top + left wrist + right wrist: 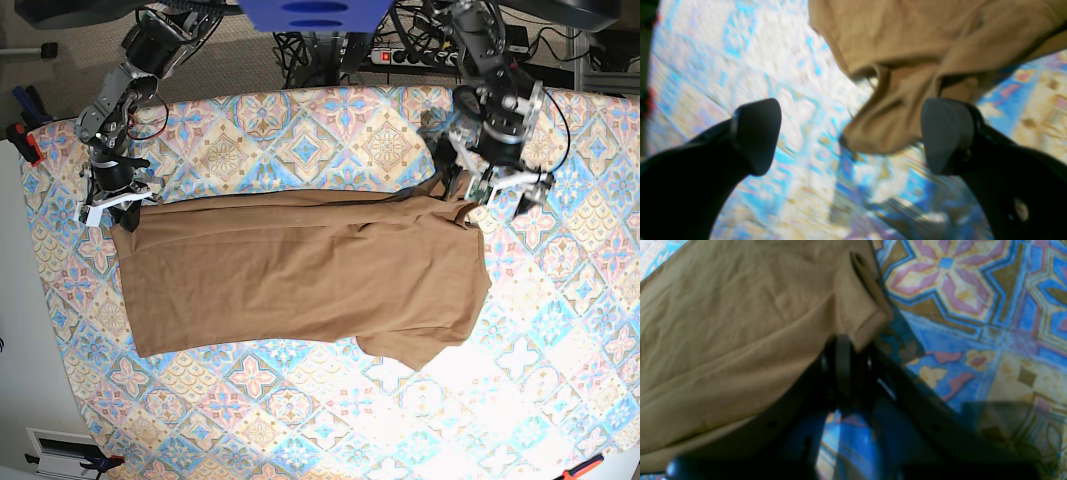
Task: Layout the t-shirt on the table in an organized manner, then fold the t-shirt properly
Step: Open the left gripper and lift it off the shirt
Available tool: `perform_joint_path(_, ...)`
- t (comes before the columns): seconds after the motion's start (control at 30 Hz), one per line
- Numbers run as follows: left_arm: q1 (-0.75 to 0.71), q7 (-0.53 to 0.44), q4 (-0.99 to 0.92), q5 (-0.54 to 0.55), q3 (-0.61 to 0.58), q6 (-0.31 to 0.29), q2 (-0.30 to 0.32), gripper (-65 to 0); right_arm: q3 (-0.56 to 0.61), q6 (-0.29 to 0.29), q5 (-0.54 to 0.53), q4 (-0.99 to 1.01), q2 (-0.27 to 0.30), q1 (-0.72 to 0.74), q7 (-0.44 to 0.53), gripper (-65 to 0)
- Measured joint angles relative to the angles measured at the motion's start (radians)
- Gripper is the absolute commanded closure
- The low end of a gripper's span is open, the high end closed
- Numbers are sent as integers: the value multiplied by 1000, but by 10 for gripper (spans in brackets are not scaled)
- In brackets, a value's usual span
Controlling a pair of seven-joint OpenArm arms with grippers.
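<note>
Laying-out step: the right tool (112, 205), clamped on a corner of the plain tan-brown fabric t-shirt (300, 275) spread across the pastel tile-patterned counter (560, 340), awaits the wide-open, empty left tool's (497, 190) regrasp to flatten the bunched sleeve.

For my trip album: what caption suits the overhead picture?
Two robot arms spread a tan t-shirt on a patterned table; the left gripper is open, the right gripper pinches a corner.
</note>
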State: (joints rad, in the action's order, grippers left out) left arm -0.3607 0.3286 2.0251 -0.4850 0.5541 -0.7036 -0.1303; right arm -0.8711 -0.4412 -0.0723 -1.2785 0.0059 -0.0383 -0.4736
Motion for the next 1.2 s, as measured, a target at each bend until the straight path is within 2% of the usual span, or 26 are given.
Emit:
perform_joint_path(0.13,-47,6,-11,200,60,0,-7,-650,1,0,1,0,0,0,0,0)
perform_joint_path(0.27,-57,13,-36,278,66,0,-8,-650,1,0,3,0,-1,0,0,0)
perform_joint_path(0.5,-52,10,-36,283,116,2,-22,-650,1,0,3,0,0,0,0,0)
perform_joint_path(0.57,-55,12,-36,283,117,15,-23,-650,1,1,3,0,-1,0,0,0)
perform_joint_path(0.63,-58,13,-36,285,116,-4,-23,-650,1,0,3,0,0,0,0,0)
perform_joint_path(1.2,-60,13,-35,283,134,-1,-22,-650,1,0,3,0,-1,0,0,0)
